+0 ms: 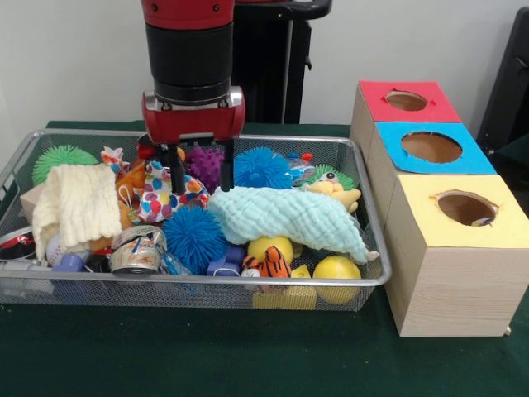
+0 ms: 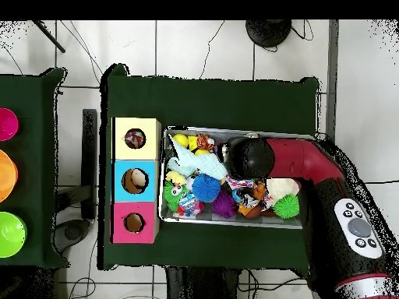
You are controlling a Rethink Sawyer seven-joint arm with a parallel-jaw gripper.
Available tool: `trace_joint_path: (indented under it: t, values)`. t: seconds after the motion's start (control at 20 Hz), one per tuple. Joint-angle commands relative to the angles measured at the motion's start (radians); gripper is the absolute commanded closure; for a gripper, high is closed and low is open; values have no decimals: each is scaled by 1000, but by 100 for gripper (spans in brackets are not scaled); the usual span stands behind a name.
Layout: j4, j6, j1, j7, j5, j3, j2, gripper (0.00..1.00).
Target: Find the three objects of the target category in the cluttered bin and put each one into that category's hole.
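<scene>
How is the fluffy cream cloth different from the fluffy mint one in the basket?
The cream cloth is pale yellow-white; the mint cloth is light blue-green. The cream cloth sits bunched at one end of the wire basket, while the mint cloth stretches long across the toys toward the other end, near the boxes. The gripper hangs between them, touching neither. Both are soft, waffle-textured cloths draped over toys.

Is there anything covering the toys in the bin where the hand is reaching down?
The hand hangs over the front blue spiky ball, uncovered. A mint cloth drapes over toys on one side of it and a cream cloth on the other. The colored holes are unobstructed.
</scene>
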Motion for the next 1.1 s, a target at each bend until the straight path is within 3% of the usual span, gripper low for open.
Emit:
trace_joint_path:
  t: [0.05, 0.4, 0.6, 0.85, 1.1]
  values:
    - [27, -44, -43, -191, -100, 73, 91, 0]
    - [36, -72, -61, -210, -154, 99, 116, 0]
    - [85, -53, -86, -282, -180, 156, 78, 0]
    - [146, 3, -112, -307, -185, 207, 25, 0]
    - [188, 31, -145, -374, -201, 285, 18, 0]
